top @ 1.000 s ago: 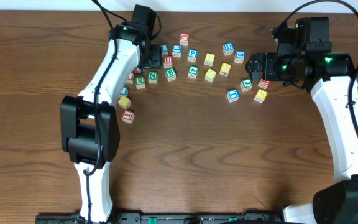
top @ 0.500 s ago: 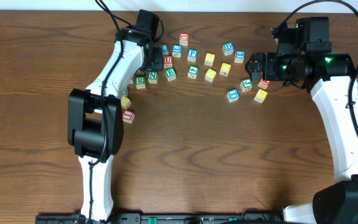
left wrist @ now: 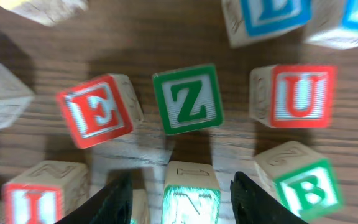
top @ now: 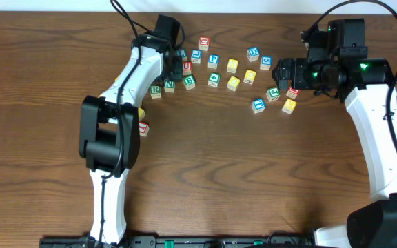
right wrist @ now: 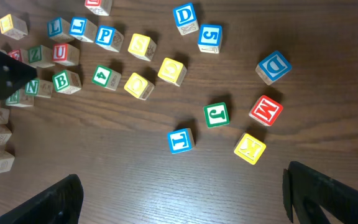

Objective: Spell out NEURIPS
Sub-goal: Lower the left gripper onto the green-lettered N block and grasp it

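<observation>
In the left wrist view my left gripper point(left wrist: 185, 202) straddles a wooden cube with a green-framed N point(left wrist: 190, 200). A gap shows on each side of the cube, so the jaws are open. Ahead of it lie the red E point(left wrist: 95, 111), a green Z point(left wrist: 187, 99) and the red U point(left wrist: 300, 95). The red I point(left wrist: 33, 199) sits at the lower left. From overhead, the N point(top: 169, 85) lies between the green R point(top: 156, 89) and a green B point(top: 189, 82), and the blue P point(top: 214, 60) is further right. My right gripper point(top: 281, 71) hovers open with nothing between its fingers.
Loose cubes with other letters lie scattered across the back of the table, among them a blue D point(right wrist: 272, 67), a green J point(right wrist: 216, 115), a red M point(right wrist: 266, 110) and several yellow ones point(right wrist: 140, 45). The left arm point(top: 126, 83) covers some cubes on the left.
My left arm has shifted a little to the right over the cube cluster, and its jaws have narrowed around the N cube. The right arm has not moved.
</observation>
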Motion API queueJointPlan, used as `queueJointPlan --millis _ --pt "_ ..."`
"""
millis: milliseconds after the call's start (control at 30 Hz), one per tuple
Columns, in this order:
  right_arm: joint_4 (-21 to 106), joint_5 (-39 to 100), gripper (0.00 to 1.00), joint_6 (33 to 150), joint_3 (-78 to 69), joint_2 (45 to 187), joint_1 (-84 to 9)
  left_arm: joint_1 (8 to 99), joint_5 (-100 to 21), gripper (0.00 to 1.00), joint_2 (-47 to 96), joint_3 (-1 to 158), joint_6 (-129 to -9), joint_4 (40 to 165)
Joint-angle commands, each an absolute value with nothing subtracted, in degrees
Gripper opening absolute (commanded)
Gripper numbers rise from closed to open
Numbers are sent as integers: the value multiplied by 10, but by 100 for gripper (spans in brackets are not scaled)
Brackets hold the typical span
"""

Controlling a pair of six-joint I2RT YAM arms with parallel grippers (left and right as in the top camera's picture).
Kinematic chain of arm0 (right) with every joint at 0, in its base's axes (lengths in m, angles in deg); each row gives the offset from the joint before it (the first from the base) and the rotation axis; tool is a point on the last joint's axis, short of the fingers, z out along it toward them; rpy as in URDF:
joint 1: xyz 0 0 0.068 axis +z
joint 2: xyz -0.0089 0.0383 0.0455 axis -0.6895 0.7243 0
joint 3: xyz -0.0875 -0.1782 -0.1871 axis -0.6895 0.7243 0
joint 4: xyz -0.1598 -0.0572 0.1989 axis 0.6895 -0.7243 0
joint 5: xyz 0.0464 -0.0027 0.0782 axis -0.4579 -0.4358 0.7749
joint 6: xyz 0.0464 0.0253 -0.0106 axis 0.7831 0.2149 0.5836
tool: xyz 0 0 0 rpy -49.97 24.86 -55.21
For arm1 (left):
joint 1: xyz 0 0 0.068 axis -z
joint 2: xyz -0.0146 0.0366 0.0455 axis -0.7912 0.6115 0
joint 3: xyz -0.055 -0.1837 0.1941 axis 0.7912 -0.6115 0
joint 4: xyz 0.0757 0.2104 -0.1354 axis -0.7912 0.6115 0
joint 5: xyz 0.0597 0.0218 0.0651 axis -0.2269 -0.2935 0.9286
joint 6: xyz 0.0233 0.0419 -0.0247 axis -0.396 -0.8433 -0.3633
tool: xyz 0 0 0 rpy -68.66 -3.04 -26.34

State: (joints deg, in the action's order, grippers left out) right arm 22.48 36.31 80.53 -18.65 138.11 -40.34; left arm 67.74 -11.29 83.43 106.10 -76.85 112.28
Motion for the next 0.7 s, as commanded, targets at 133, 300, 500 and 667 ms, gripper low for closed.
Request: queueJointPlan --millis 133,300,500,667 --pt "225 365 99 811 -200 1381 -405 685 -105 50 861 1051 -772 1123" --pt "225 365 99 811 -200 1381 -405 685 -105 45 861 1049 -771 1129" --pt "224 365 99 811 -200 1381 -405 685 -105 41 861 1048 -771 1123" --pt "225 365 99 811 -200 1381 -405 685 -105 34 860 1048 -771 1120"
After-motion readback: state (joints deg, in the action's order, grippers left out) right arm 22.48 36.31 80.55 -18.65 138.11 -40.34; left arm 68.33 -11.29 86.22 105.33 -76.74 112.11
